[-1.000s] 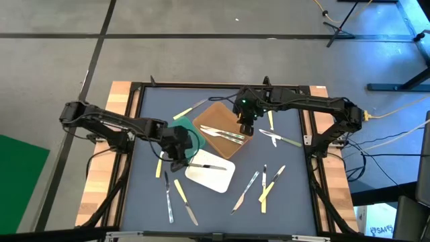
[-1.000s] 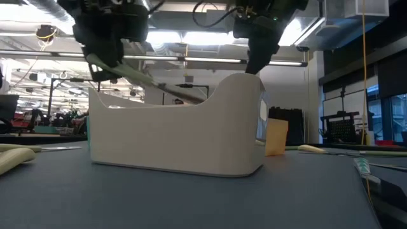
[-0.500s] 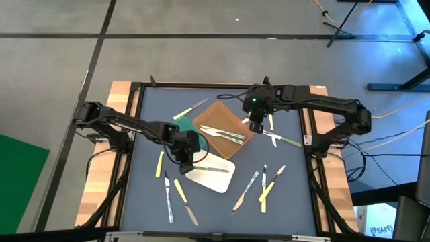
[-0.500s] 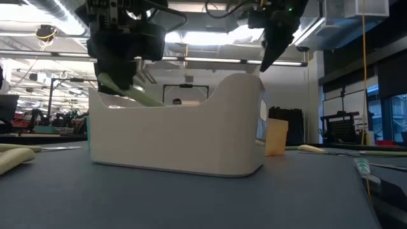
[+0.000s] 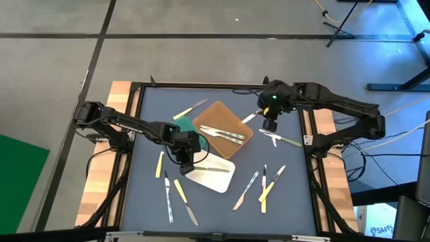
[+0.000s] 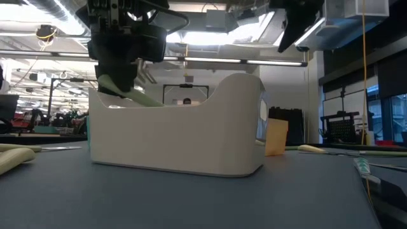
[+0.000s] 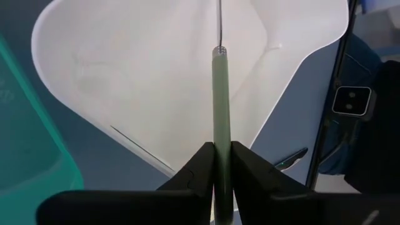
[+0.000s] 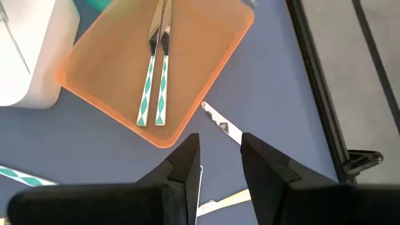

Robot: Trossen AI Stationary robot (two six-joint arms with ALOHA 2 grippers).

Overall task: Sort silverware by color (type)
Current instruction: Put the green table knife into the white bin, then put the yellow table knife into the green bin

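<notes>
My left gripper (image 5: 186,161) hangs over the left end of the white tray (image 5: 218,180), shut on a pale green-handled piece of silverware (image 7: 221,94). In the low view that handle (image 6: 130,94) slants down behind the tray's wall (image 6: 178,140). My right gripper (image 5: 269,126) stands open with nothing between its fingers, lifted above the table to the right of the brown tray (image 5: 222,117). Two pieces with silvery-blue patterned handles (image 8: 153,87) lie flat in that tray. Its fingers (image 8: 187,164) hang over a metal-tipped piece (image 8: 220,125) lying on the mat. My left gripper pinches the pale green handle (image 7: 222,139) between its two fingers, toward the handle's free end. The fingers slant down from the table's left and lie along the handle, which sticks out ahead of them. The thin metal end (image 7: 219,22) reaches over the white tray's floor; whether it touches is hidden.
A green tray (image 5: 180,124) sits just beyond my left gripper, beside the brown one. Several loose pieces lie on the blue mat: near the front edge (image 5: 245,191), front left (image 5: 180,193), at the right (image 5: 281,140) and at the back (image 5: 191,109). A black frame rims the mat.
My left gripper has sunk toward the white tray and a little toward the table's right with the green-handled piece, then stayed still; the handle now dips behind the tray's wall. My right gripper has risen from over the brown tray and gone toward the table's right edge, still open.
</notes>
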